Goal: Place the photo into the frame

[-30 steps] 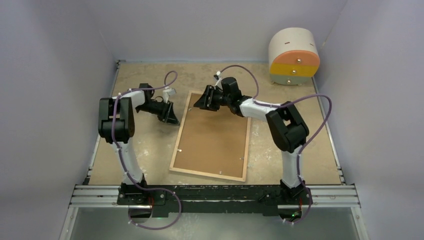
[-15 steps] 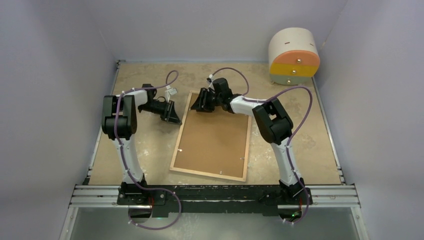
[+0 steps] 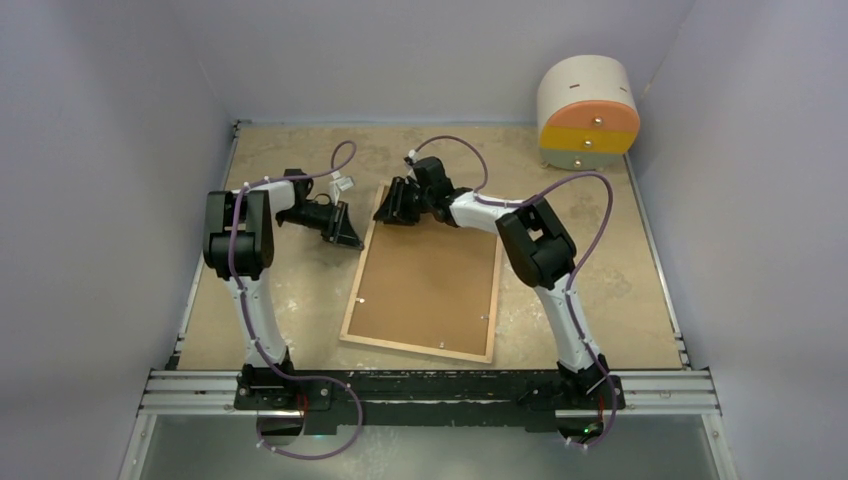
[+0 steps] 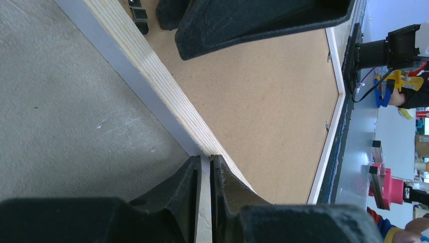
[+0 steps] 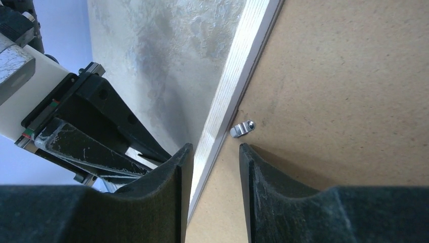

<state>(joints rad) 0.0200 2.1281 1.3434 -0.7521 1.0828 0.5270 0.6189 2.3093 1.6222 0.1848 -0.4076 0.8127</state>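
Tabletop (image 3: pixel 620 260) first — tan, mottled, scuffed, walled round by pale grey panels. Carries at its middle, between the two arms, the large thin rectangular picture frame (image 3: pixel 415 348), light wood-coloured rear face up, a silver-white strip showing along its outer side in the left wrist view. Lies with long sides running from the near edge toward the far wall, far end skewed a little to the right. Holds within its rails a plain brown hardboard sheet (image 3: pixel 430 270), filling the whole opening. Well apart, in the far right corner: a cream round-topped little chest of drawers, front face banded yellow and orange.

Black left gripper (image 3: pixel 352 238) at the frame's left long rail, near the far left corner. Shows in its own wrist view two fingers (image 4: pixel 227 202) drawn nearly together with the pale rail not between them — not yet clamped on the frame. Edge resting on the table or raised off it: cannot tell. Black right gripper (image 3: pixel 392 205) over the same far left corner, just across from the left one. Jaws apart: one finger (image 5: pixel 167 202) outside the rail, the other over the hardboard, the rail itself passing through the gap. Contact with the wood: cannot tell. Smallest of all, a silver metal clip (image 5: pixel 242 128) on the hardboard, just inside the rail and just beside the right gripper's inner fingertip.
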